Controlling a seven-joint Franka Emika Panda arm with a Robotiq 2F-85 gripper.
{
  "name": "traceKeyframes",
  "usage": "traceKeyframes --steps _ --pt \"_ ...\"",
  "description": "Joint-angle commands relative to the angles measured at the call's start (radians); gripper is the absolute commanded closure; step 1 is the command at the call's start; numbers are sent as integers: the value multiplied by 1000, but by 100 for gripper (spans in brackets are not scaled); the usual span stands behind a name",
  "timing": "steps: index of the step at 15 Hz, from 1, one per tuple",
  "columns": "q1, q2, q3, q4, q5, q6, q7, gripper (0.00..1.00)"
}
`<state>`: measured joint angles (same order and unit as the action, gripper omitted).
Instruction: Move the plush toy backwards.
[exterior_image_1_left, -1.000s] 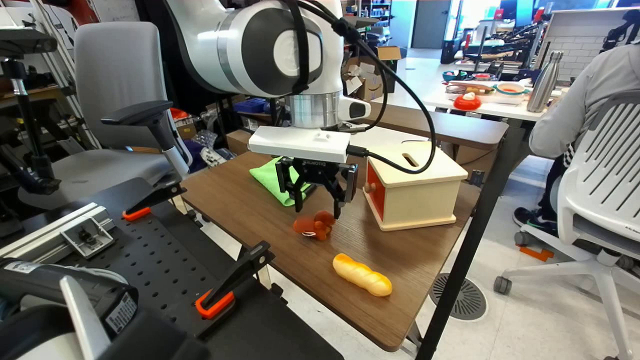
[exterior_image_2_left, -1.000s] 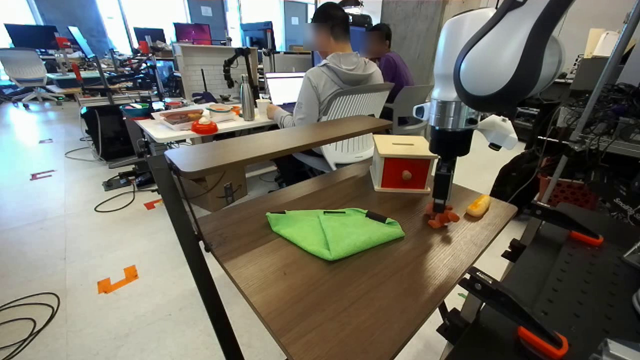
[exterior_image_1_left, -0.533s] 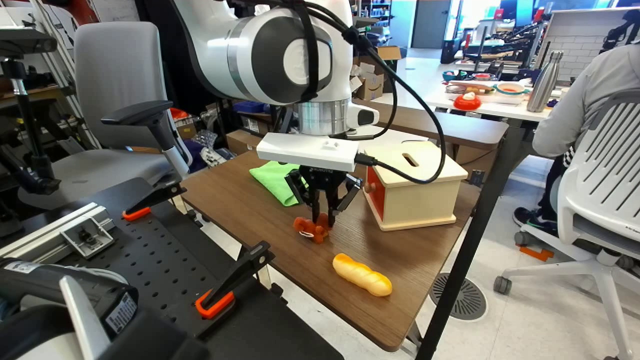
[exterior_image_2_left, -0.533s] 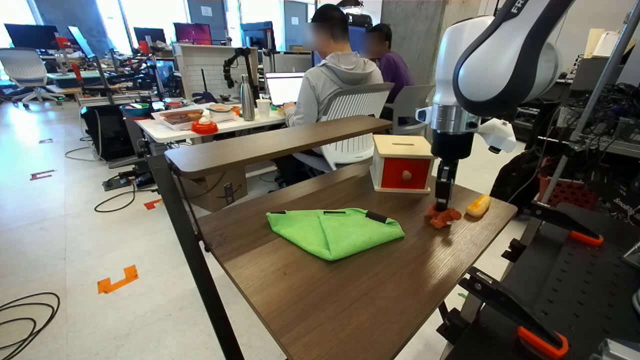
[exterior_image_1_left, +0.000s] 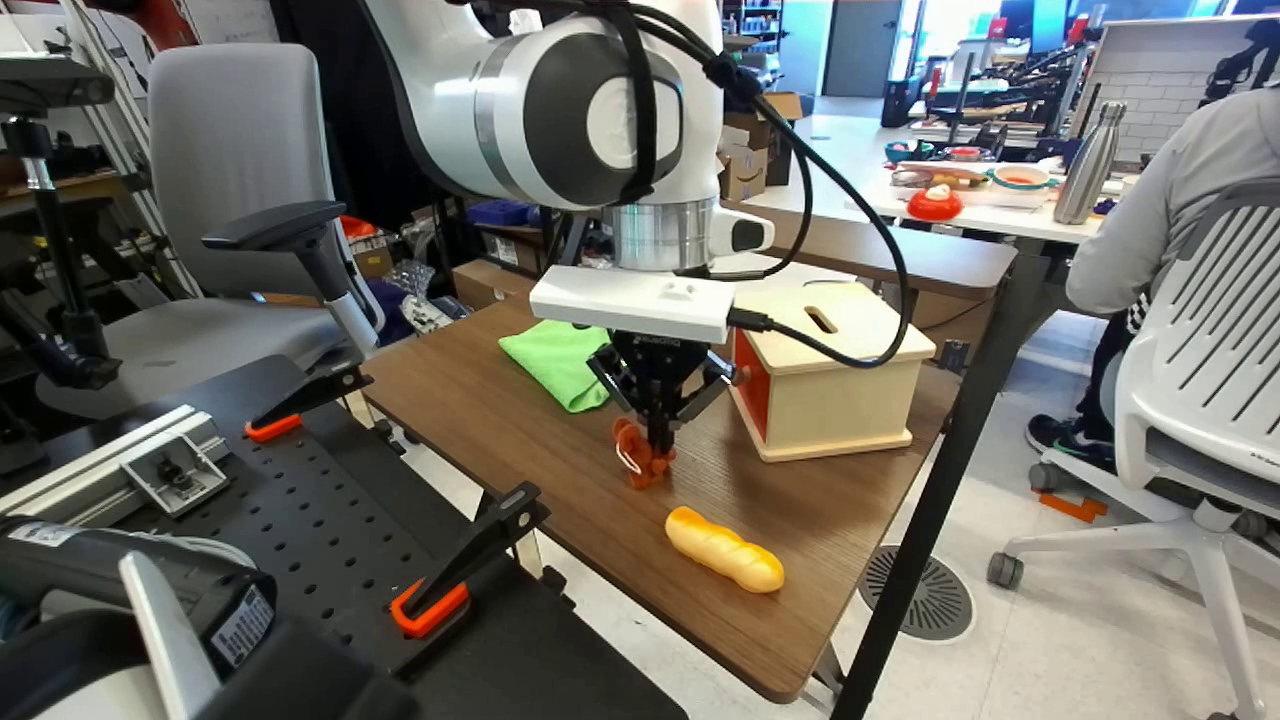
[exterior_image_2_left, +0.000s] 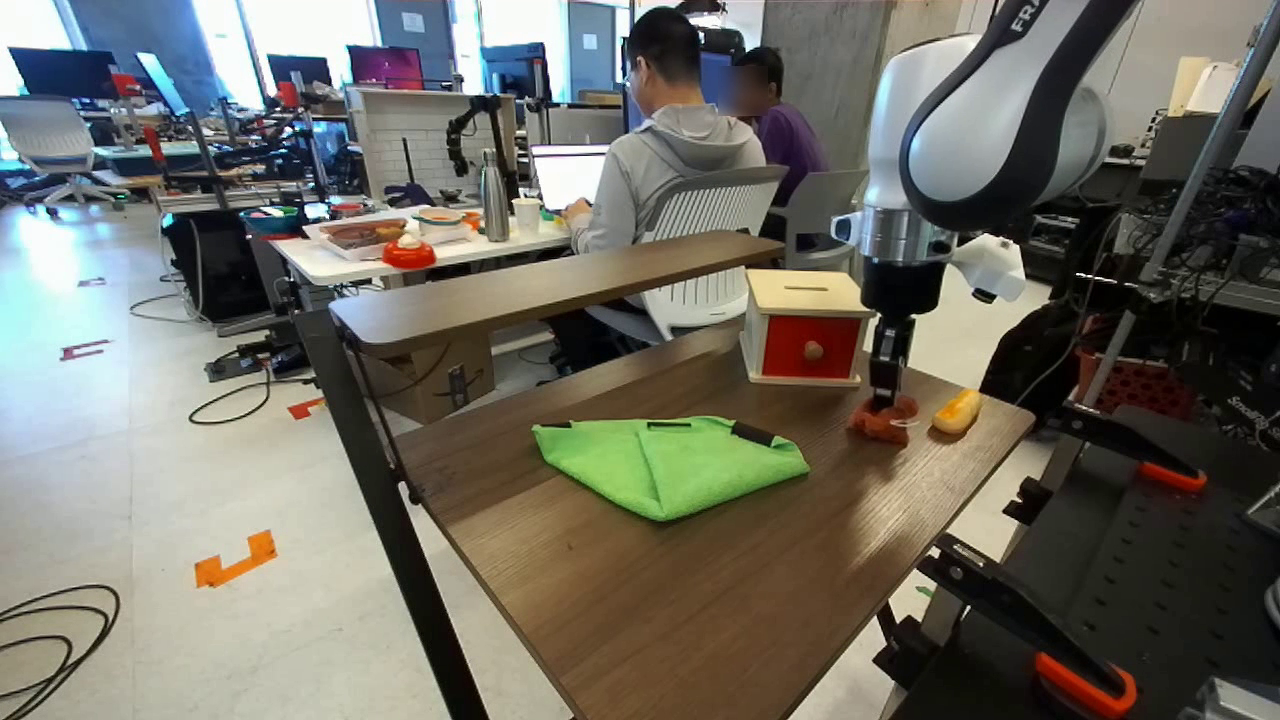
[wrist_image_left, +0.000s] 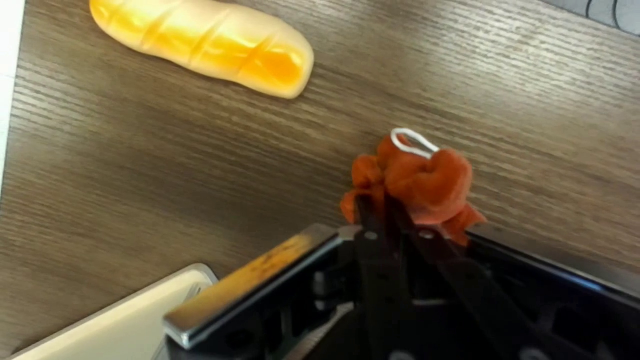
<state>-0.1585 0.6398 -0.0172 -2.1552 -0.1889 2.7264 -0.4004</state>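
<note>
Turned and slightly nearer the box (exterior_image_1_left: 840, 400) than earlier, the toy (exterior_image_1_left: 640, 462) in an exterior view has the gripper (exterior_image_1_left: 660, 447) drawn in on it. In an exterior view it is near the bread (exterior_image_2_left: 957, 411); whether lifted is unclear. In the wrist view the fingers (wrist_image_left: 372, 250) nearly meet, pinching it. Grasping looks done; the backward move seems left.

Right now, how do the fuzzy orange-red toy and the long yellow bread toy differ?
The lumpy orange-red plush toy looks fuzzy; the long yellow bread toy looks glossy. The plush toy has a white loop; the bread toy shows none. The plush toy is pinched in the black end effector; the bread toy lies free on the brown wood-grain table. Both are warm-coloured.
</note>
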Motion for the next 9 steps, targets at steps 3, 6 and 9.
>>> traceKeyframes --steps 3,6,9 --pt "-26 -104 57 -55 14 -32 -44 98" --pt "-17 -181 91 -103 21 18 -48 98" --pt "4 -232 117 -109 25 74 -35 98"
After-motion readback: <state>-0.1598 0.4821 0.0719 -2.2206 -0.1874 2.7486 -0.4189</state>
